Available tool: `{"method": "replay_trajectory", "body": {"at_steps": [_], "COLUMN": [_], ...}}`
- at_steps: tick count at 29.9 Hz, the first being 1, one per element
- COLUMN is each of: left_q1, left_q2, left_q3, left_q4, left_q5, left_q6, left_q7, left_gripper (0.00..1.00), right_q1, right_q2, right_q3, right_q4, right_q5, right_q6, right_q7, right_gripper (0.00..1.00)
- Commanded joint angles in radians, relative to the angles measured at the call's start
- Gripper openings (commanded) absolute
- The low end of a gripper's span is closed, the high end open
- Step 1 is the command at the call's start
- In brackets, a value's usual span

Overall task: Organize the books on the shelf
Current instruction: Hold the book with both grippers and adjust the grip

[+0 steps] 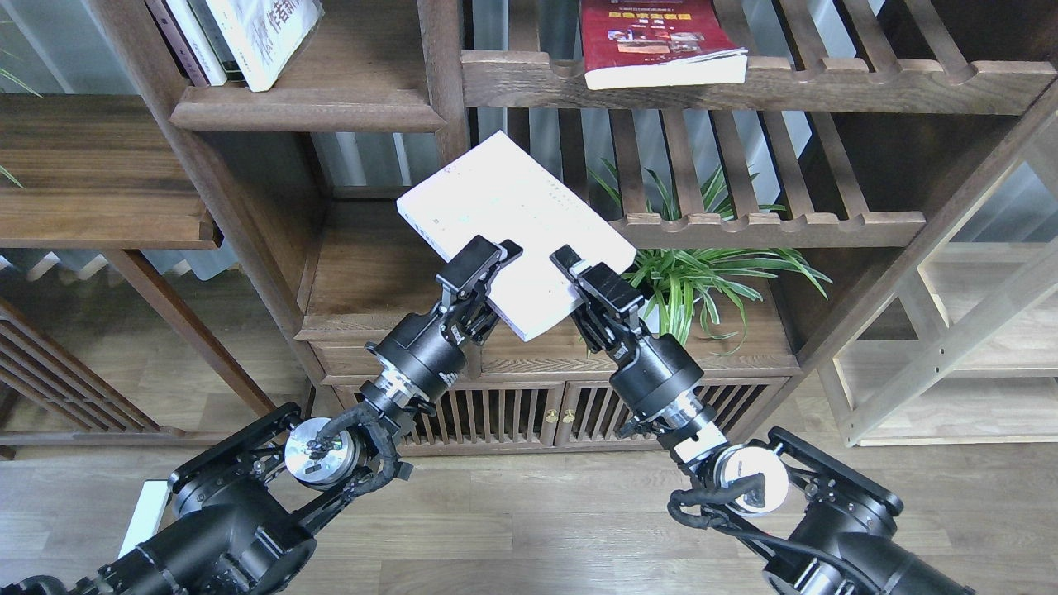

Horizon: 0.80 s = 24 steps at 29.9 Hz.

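Observation:
A thick pale lavender-white book hangs tilted in the air in front of the bookcase's upright post. My left gripper is shut on its lower left edge. My right gripper is shut on its lower right edge. Up at the left is the shelf, a solid dark board with a rounded front edge. A white book with green-and-black characters leans on it beside two thin spines. The red book with small photos lies flat on the slatted shelf at the top right.
A green potted plant stands on the cabinet top just right of the held book, under a lower slatted shelf. The upright post rises behind the book. A white object lies on the floor at the lower left.

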Motion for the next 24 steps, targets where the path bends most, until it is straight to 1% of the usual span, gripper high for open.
{"method": "replay_trajectory", "body": {"at_steps": [1,4,9,10,13,15,19,23,24], "left_q1": [0.001,0.006,0.023,0.024,0.033,0.033,0.033,0.033,0.033], "left_q2": [0.0,0.0,0.0,0.0,0.0,0.0,0.0,0.0,0.0], "left_q3": [-0.001,-0.003,-0.003,-0.003,-0.003,-0.003,-0.007,-0.009,-0.009], "left_q4": [0.004,0.016,0.018,0.018,0.018,0.018,0.018,0.018,0.018], "left_q5": [-0.003,-0.003,-0.001,-0.001,0.005,0.007,0.007,0.007,0.007], "left_q6": [0.001,0.001,0.001,0.001,0.001,0.001,0.001,0.001,0.001], "left_q7": [-0.008,-0.009,-0.012,-0.014,-0.014,-0.012,-0.014,-0.014,-0.014], "left_gripper": [0.1,0.04,0.01,0.0,0.0,0.0,0.0,0.0,0.0], "right_q1": [0.004,0.004,0.003,0.003,0.001,-0.003,-0.006,-0.006,-0.006], "right_q2": [0.004,0.005,0.005,0.007,0.007,0.005,0.002,0.004,0.004], "right_q3": [0.001,0.001,0.001,0.001,0.006,0.007,0.01,0.01,0.01], "right_q4": [0.001,0.001,0.001,0.001,0.001,0.001,0.005,0.005,0.005], "right_q5": [-0.001,-0.001,-0.001,-0.002,-0.002,-0.004,-0.007,-0.007,-0.007], "right_q6": [0.0,0.0,0.0,0.0,0.0,0.0,0.0,0.0,0.0], "right_q7": [-0.001,-0.001,-0.001,-0.001,-0.001,-0.001,-0.001,-0.004,-0.004], "right_gripper": [0.03,0.03,0.05,0.06,0.15,0.24,0.29,0.43,0.44]}}
